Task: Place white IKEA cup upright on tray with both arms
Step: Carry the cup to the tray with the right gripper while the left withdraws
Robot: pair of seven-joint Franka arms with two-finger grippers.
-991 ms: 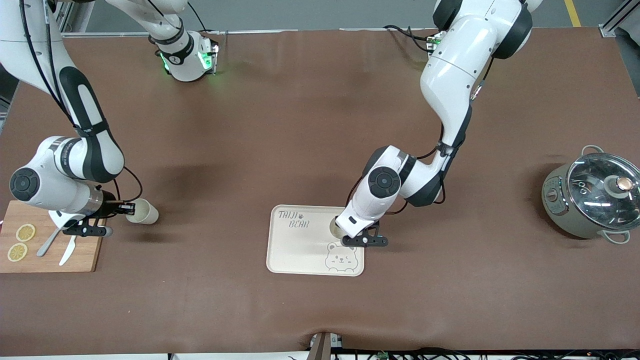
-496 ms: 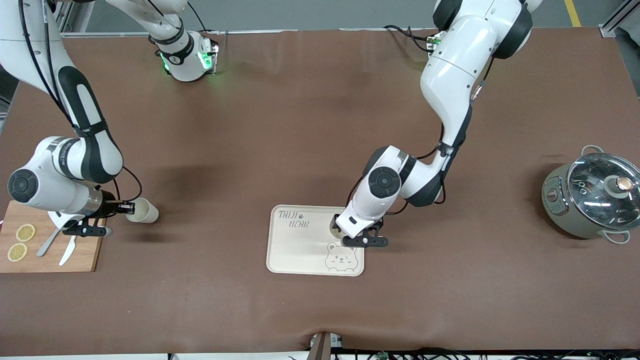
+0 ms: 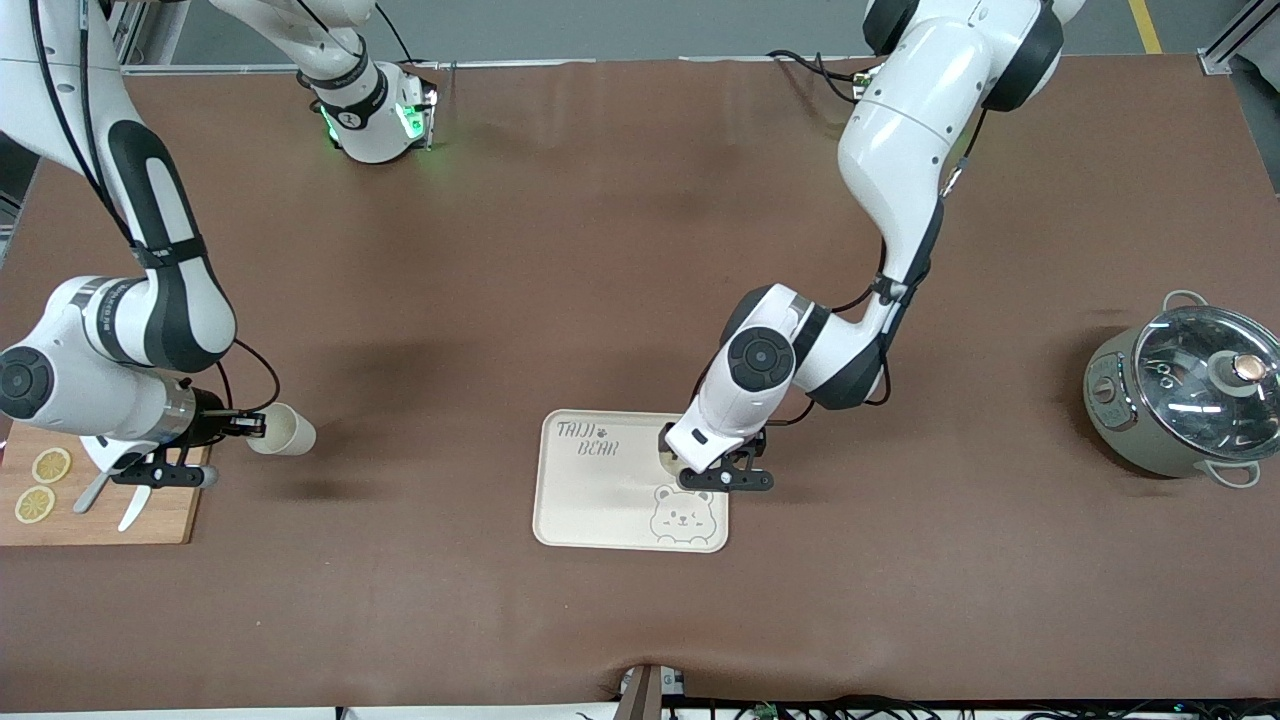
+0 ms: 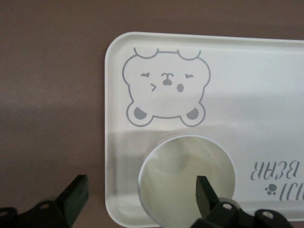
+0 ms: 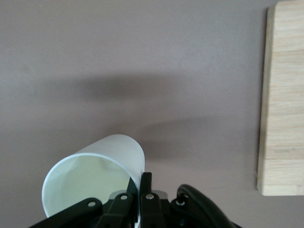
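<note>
On the table [image 3: 600,250] there are two white cups, one [image 3: 283,430] by the right arm and one [image 4: 186,180] on the tray. There is one tray [image 3: 590,500], one wooden board [image 3: 160,515] carrying two lemon slices [image 3: 50,465] [image 3: 34,504], and one lidded pot [image 3: 1180,400].

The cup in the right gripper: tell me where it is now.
The cup hangs tilted in the right gripper, above bare table beside the cutting board, at the right arm's end.
</note>
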